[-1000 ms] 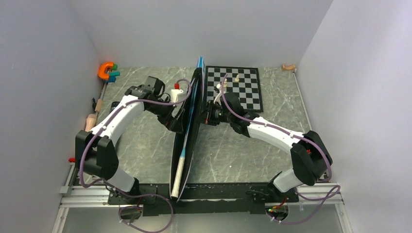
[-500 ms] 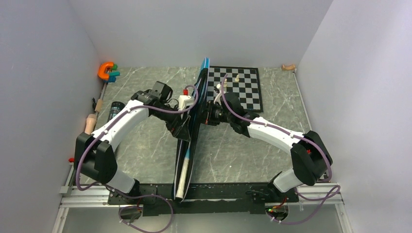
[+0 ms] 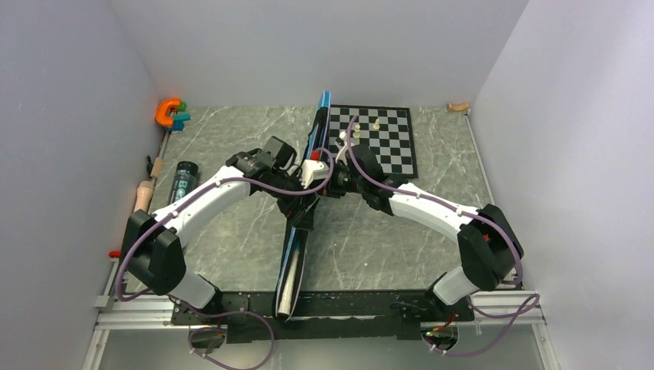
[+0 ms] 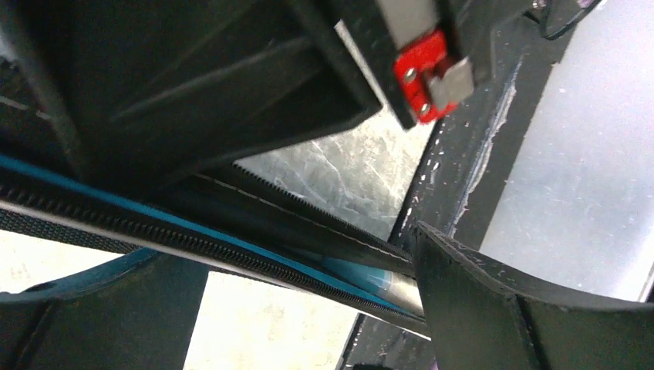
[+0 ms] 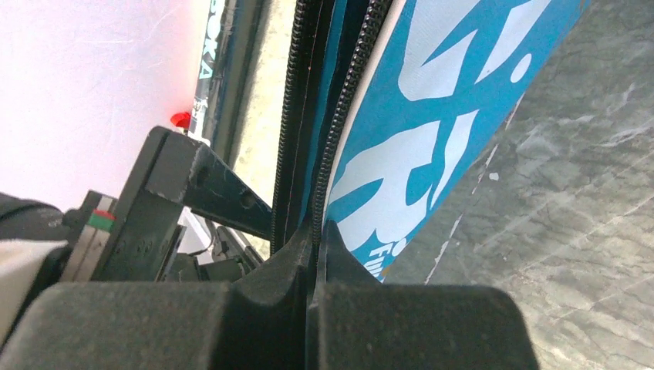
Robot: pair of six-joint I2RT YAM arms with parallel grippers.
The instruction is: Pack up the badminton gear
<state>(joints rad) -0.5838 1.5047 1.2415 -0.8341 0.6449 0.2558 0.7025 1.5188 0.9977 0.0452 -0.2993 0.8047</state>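
Note:
The blue "SPORT" racket bag [image 3: 293, 245] stands on its edge down the middle of the table, its zip open. A racket's white handle [image 3: 286, 291] lies inside it at the near end; it also shows in the left wrist view [image 4: 405, 279]. My right gripper [image 3: 329, 181] is shut on the bag's zipped edge [image 5: 463, 116] from the right, with the pinch in the right wrist view [image 5: 316, 231]. My left gripper [image 3: 305, 210] is open and straddles the bag's zip edge [image 4: 231, 239]. The long black tube [image 3: 183, 179] lies at the left. No shuttlecocks are in view.
The black-and-white chessboard [image 3: 385, 142] with a few pieces lies at the back right, just behind the right gripper. The orange clamp tool [image 3: 168, 112] sits in the back left corner. Small wooden pieces lie along the left wall [image 3: 144, 193].
My left arm has swung right and nearer, over the bag's middle, uncovering the black tube. The bag has tipped more upright and its near end has shifted slightly. The right gripper has kept its hold.

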